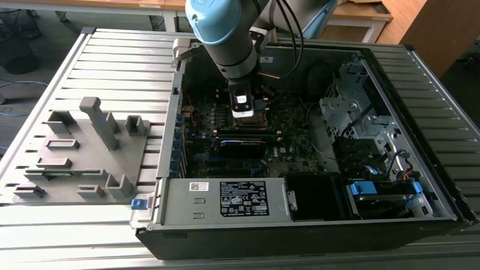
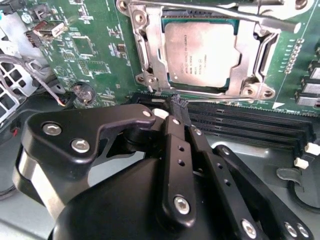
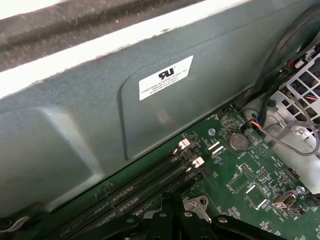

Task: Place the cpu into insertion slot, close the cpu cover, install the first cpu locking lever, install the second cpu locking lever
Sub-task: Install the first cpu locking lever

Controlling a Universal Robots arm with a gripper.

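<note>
In the second wrist view the cpu (image 2: 200, 52), a flat square chip with a dull silver top, lies in the insertion slot. The silvery cpu cover (image 2: 149, 47) lies flat around it as a frame and hides most of the slot. A thin metal locking lever (image 2: 240, 15) runs across the far side of the cover. My gripper (image 2: 178, 103) is shut with nothing between its black fingers. Its tip hovers just short of the cover's near edge, over the memory slots (image 2: 250, 125). In the exterior view the gripper (image 1: 244, 109) hangs inside the open computer case over the socket area.
The green motherboard (image 2: 95, 55) surrounds the socket, with a coin battery (image 3: 238, 142) and loose cables (image 3: 280, 65) nearby. A grey case wall (image 3: 100, 115) stands close beside the memory slots. Outside the case, a grey fixture with upright posts (image 1: 90, 146) rests on the slatted table.
</note>
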